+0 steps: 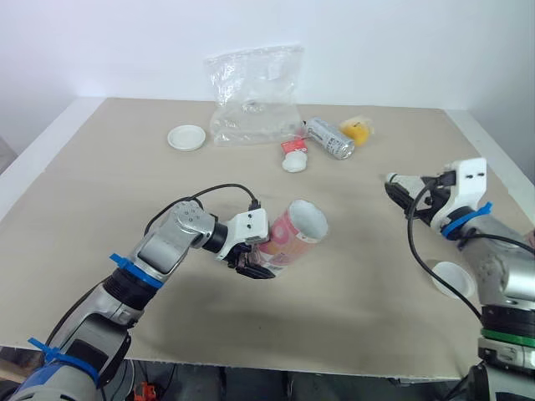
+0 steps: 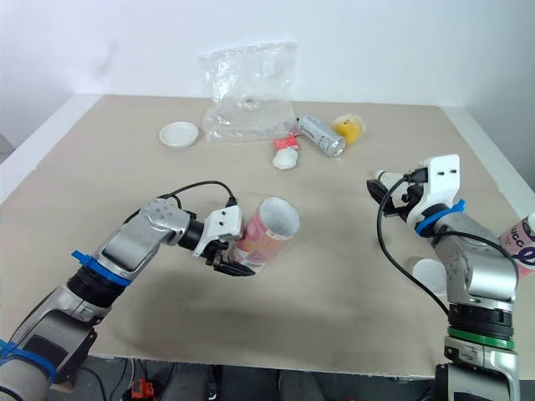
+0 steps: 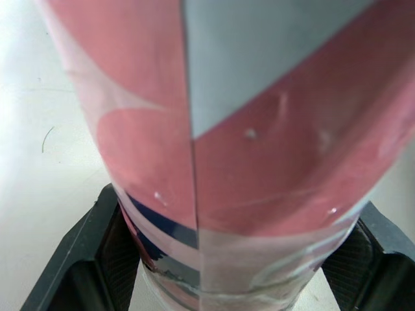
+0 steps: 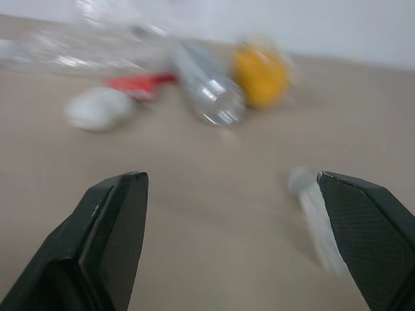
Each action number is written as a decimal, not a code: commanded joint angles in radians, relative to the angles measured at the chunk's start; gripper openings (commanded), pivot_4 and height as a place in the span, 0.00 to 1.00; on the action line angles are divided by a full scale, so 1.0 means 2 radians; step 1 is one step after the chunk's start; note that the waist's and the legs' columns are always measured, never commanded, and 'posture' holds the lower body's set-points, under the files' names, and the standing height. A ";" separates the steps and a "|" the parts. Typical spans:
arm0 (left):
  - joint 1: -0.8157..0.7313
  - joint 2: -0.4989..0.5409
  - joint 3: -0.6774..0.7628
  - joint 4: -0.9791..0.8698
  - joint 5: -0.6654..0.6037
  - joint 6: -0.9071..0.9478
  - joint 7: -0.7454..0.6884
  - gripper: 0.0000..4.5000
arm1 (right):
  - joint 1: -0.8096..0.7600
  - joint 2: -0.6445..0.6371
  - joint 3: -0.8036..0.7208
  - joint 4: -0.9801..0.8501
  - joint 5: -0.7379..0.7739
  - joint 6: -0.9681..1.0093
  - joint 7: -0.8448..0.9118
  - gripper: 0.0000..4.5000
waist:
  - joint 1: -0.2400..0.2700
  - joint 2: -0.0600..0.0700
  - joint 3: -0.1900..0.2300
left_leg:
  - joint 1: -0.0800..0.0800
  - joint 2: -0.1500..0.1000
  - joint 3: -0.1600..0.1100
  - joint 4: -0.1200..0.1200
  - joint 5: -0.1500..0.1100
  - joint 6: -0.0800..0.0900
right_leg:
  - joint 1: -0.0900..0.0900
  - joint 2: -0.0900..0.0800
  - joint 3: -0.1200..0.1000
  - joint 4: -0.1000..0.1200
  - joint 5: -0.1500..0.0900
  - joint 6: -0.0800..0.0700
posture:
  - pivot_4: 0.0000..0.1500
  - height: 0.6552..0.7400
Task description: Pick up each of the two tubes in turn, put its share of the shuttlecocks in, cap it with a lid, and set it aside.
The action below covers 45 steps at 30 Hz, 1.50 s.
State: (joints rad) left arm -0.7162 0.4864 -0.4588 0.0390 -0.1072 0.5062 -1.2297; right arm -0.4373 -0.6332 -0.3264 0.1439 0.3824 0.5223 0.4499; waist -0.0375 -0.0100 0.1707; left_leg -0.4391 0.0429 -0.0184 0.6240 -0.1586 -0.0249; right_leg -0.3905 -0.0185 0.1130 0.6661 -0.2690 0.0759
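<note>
I've got the left gripper (image 1: 255, 266) fingers clamped on the tilted pink tube (image 1: 294, 234); the right gripper (image 4: 228, 181) fingers stand apart over the table (image 1: 100, 175).

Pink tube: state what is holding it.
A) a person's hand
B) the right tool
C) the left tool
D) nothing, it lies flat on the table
C: the left tool is shut on the pink tube, with one black finger on each side of it in the left wrist view.
</note>
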 commanded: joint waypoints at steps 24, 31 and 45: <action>0.018 0.011 -0.001 -0.025 0.005 0.020 0.013 0.76 | -0.191 0.014 0.016 0.338 -0.051 -0.124 0.033 0.99 | -0.005 0.000 0.000 | 0.000 0.000 0.000 -0.001 0.000 0.000 | 0.000 0.000 0.000 0.000 0.000 0.000 | 1.00 1.00; 0.020 0.012 0.000 -0.027 0.004 0.023 0.016 0.76 | -0.219 0.016 0.019 0.391 -0.061 -0.144 0.032 0.99 | -0.005 0.000 0.000 | 0.000 0.000 0.000 -0.001 0.000 0.000 | 0.000 0.000 0.000 0.000 0.000 0.000 | 1.00 1.00; 0.021 0.014 0.002 -0.024 0.004 0.023 0.018 0.76 | -0.247 0.030 0.021 0.439 -0.077 -0.177 0.011 0.76 | -0.006 0.000 0.000 | 0.000 0.000 0.000 -0.001 0.000 0.000 | 0.000 0.000 0.000 0.000 0.000 0.000 | 1.00 1.00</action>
State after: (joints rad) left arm -0.6856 0.5013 -0.4448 -0.0135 -0.1159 0.5457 -1.2043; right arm -0.8841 -0.5680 -0.2735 1.0246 0.2306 0.2029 0.4940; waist -0.0491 -0.0101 0.1708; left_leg -0.4386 0.0425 -0.0189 0.6225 -0.1585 -0.0248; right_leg -0.3899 -0.0184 0.1132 0.6658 -0.2692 0.0761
